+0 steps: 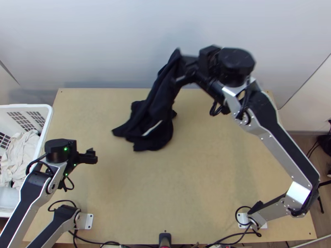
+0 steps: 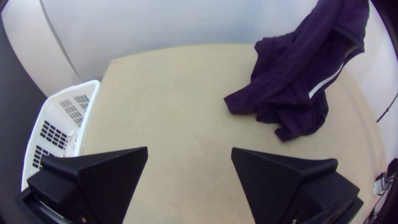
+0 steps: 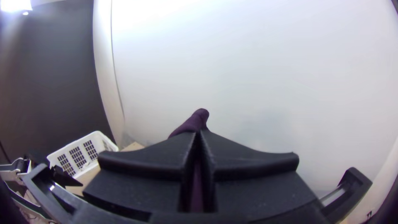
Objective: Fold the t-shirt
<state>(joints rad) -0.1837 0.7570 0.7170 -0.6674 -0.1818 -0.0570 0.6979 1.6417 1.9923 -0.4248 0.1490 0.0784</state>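
Observation:
The dark t-shirt [image 1: 155,111] hangs bunched from my right gripper [image 1: 182,68] over the table's far middle, its lower part gathered on or just above the wood. In the right wrist view my right gripper [image 3: 199,137] is shut on the t-shirt [image 3: 195,123], a fold of cloth poking out past the fingertips. My left gripper [image 1: 92,156] stands over the table's left side, away from the cloth. From its own wrist my left gripper [image 2: 189,151] is open with nothing between its fingers, and the t-shirt [image 2: 286,83] shows a white stripe.
A white basket [image 1: 47,120] with pale cloth [image 1: 20,153] inside stands beside the left edge of the light wooden table [image 1: 186,186]. A pale wall [image 1: 103,45] rises behind the far edge. Cables run along the near edge.

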